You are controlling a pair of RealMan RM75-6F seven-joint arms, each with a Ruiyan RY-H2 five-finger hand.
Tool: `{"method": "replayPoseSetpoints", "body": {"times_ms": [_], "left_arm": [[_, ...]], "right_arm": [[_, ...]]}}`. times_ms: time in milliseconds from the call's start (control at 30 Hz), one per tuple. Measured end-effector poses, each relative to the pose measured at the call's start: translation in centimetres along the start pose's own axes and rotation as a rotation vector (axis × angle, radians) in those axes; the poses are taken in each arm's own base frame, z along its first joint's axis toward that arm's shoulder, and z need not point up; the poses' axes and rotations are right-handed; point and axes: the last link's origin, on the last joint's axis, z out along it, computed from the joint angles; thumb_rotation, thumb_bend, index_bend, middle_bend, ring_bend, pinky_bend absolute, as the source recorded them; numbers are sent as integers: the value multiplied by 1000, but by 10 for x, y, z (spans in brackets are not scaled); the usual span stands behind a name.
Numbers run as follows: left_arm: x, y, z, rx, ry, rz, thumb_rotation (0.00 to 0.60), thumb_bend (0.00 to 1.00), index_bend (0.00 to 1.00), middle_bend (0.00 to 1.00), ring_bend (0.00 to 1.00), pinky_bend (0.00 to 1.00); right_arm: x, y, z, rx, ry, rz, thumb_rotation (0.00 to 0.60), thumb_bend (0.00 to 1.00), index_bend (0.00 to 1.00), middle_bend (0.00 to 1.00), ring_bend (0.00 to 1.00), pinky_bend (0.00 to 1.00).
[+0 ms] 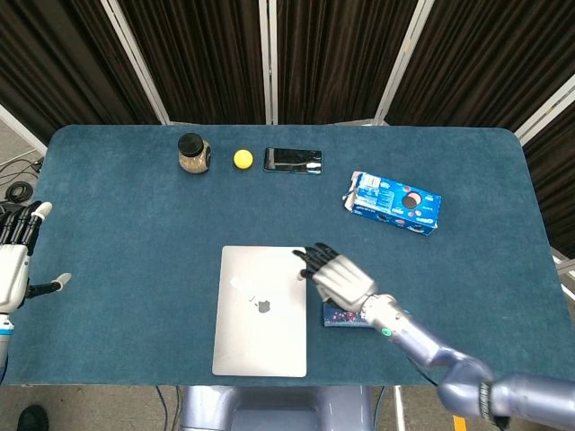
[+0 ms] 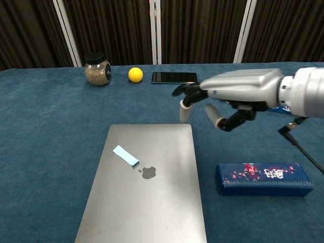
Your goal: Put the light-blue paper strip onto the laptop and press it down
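A closed silver laptop lies at the table's front centre. The light-blue paper strip lies flat on its lid, up and left of the logo; in the head view it is only a faint mark. My right hand hovers over the laptop's far right corner, its fingers spread and slightly bent downward, holding nothing, well to the right of the strip. My left hand is at the table's left edge, fingers straight and empty; the chest view does not show it.
Along the back stand a glass jar, a yellow ball and a black phone. A blue cookie box lies at the right. A dark blue box lies just right of the laptop, under my right forearm.
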Motion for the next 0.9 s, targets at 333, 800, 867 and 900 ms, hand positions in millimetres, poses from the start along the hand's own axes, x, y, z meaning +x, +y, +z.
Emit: {"method": "replayPoseSetpoints", "body": {"times_ms": [333,800,867,900], "left_arm": [[2,-7,7,13,-18,-36,600,0,0,0,0,0],[4,-7,7,12,-21,-51,600,0,0,0,0,0],[4,-7,7,13,-22,-54,600,0,0,0,0,0],[5,-7,7,13,-21,-56,600,0,0,0,0,0]], "right_arm": [[-21,-44,62,67,-38,-47,600,926,344,0,0,0],[-42,-64,86,63,-62,-111,600,927,348,0,0,0],[-44,-66,88,61,-68,-116,600,927,348,0,0,0],[-46,-66,88,61,-71,-118,600,927,348,0,0,0]]}}
